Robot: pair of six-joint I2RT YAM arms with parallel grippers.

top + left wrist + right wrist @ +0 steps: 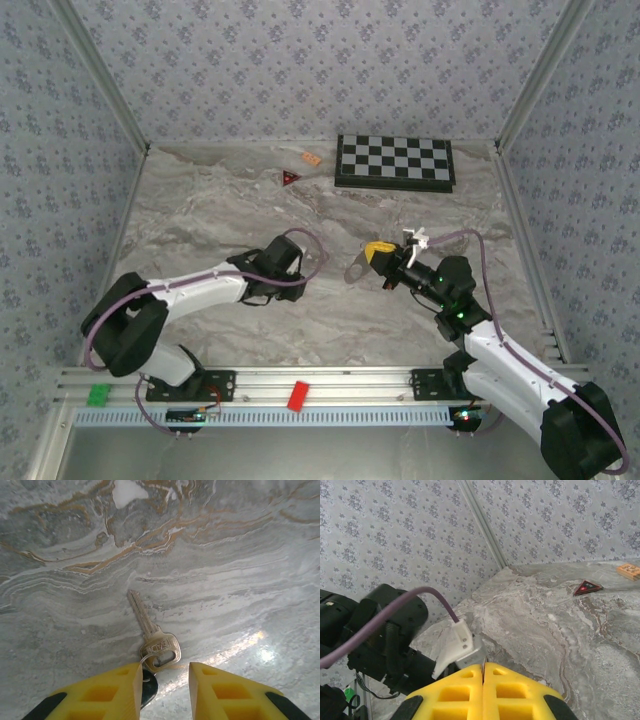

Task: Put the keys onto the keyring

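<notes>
Left pincer hangs low over the marble table, its yellow fingers spread a little, pinching nothing. Just ahead of the gap a silver key lies flat, blade pointing away; a black-headed key is half hidden under one finger, touching its head. Bare marble surrounds them. Right pincer, above the table, is pressed together; whether it pinches anything I cannot tell. Chessboard, red triangle and orange chip sit by the far wall, well apart.

Right tool pressed shut, purple cable beyond, red triangle, orange chip, marble table
</notes>
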